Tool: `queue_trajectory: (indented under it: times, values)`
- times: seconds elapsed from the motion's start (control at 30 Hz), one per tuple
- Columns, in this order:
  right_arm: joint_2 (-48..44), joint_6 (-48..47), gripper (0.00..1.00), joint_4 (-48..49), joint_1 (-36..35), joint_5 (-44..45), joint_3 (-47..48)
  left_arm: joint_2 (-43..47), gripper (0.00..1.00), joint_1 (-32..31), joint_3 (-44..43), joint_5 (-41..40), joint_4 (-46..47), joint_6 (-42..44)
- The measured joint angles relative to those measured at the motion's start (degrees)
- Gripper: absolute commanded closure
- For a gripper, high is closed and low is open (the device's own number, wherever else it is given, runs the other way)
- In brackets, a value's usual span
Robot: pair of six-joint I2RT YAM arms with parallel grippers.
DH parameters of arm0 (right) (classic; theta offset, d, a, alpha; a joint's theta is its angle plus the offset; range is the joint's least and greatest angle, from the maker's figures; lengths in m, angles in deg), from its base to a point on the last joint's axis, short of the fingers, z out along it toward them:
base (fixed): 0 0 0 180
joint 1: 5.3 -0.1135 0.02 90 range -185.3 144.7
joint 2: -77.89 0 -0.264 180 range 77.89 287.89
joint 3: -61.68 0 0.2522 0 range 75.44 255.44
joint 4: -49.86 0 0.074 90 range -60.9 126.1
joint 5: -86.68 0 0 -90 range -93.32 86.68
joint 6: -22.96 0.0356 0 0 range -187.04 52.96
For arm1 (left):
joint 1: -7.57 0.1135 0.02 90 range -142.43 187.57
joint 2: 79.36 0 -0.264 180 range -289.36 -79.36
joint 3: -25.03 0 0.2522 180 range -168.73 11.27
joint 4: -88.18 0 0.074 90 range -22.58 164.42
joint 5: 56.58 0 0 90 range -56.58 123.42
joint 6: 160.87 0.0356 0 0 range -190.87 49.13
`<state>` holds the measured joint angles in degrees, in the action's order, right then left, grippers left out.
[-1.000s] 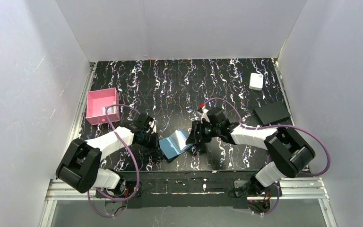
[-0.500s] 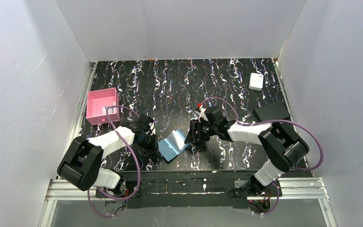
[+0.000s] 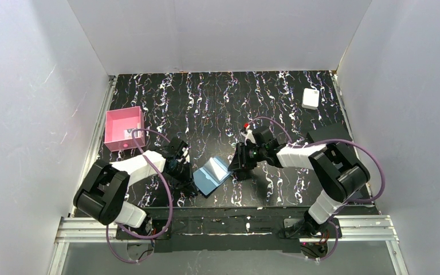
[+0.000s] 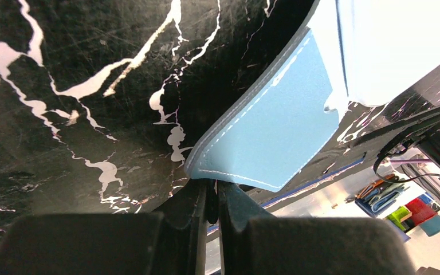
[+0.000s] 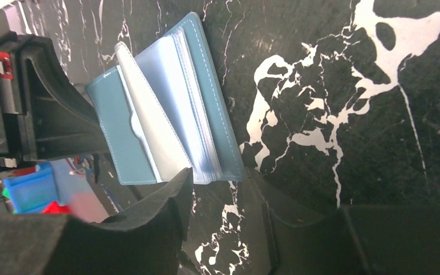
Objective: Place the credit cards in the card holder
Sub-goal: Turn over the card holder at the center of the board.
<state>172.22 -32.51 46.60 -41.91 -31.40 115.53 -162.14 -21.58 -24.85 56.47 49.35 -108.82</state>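
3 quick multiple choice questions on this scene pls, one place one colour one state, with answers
1. Where is the pink tray? A) table's left side B) far right corner C) between the arms
2. What colour is the wallet? A) red B) teal C) yellow
3. How do the left gripper's jaws stand? A) wide open B) shut on the wallet's edge C) shut, empty
Key: A, it sits far left; B, both wrist views show a teal cover; B, the left wrist view shows them pinching it.
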Motion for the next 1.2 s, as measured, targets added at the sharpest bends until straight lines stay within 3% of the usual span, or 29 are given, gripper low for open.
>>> queue_trajectory:
  times: [0.27,0.37,0.57,0.7,0.93,1.2]
  values:
    - [3.9,7.9,0.74,13.1,0.7,-3.4,-3.2,0.1,1.00,-0.2,0.1,-0.1,0.2,0.0]
    - [4.4,11.3,0.74,17.6,0.1,-4.7,-4.7,0.1,1.00,-0.7,0.1,-0.1,0.3,0.1]
    - [4.0,14.5,0.60,22.2,-3.0,-7.4,-5.0,-1.3,1.00,-2.8,-1.0,0.3,0.6,0.3]
    - [1.2,11.6,0.58,16.9,-3.8,-5.9,-4.7,-2.3,1.00,-4.0,-1.9,0.4,0.7,0.3]
    - [-4.8,4.6,0.41,6.5,-2.6,-0.5,-1.8,-3.2,1.00,-4.3,-2.7,0.3,0.0,0.4]
    - [0.0,0.9,0.35,4.2,-0.6,-0.3,2.8,-3.3,1.00,-5.5,-2.7,0.3,0.8,0.2]
